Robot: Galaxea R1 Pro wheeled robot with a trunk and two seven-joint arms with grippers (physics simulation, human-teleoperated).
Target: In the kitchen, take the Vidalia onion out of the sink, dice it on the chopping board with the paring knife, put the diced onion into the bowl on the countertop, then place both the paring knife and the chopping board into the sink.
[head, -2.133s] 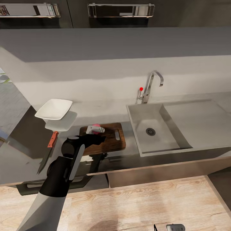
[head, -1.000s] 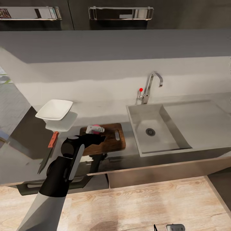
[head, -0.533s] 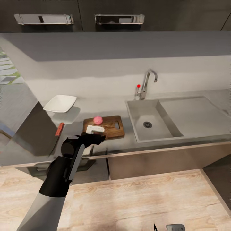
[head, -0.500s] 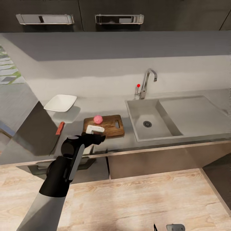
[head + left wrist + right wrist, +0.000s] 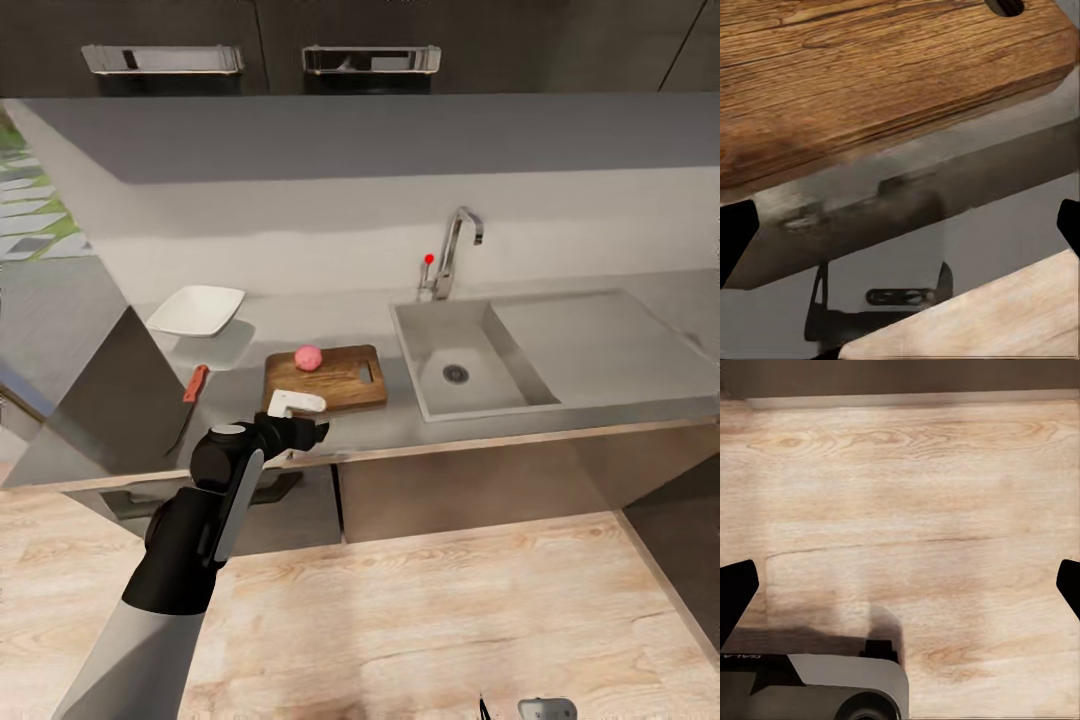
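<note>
The pinkish Vidalia onion rests on the left part of the dark wooden chopping board on the grey countertop. Left of the board lies the paring knife with its red handle toward the wall. The white bowl stands behind the knife. The steel sink is right of the board, under the chrome tap. My left gripper hangs open at the counter's front edge, just short of the board, holding nothing. My right gripper is open, low over the floor.
Dark cabinets run under the counter, with a handle below the front edge. Wall cupboards with chrome handles hang above. A drainboard lies right of the basin. Light wooden floor stretches in front of the counter.
The whole view has pulled back from the counter, so the camera moved. My left gripper, earlier over the onion, now sits at the counter's edge and the onion lies free on the board.
</note>
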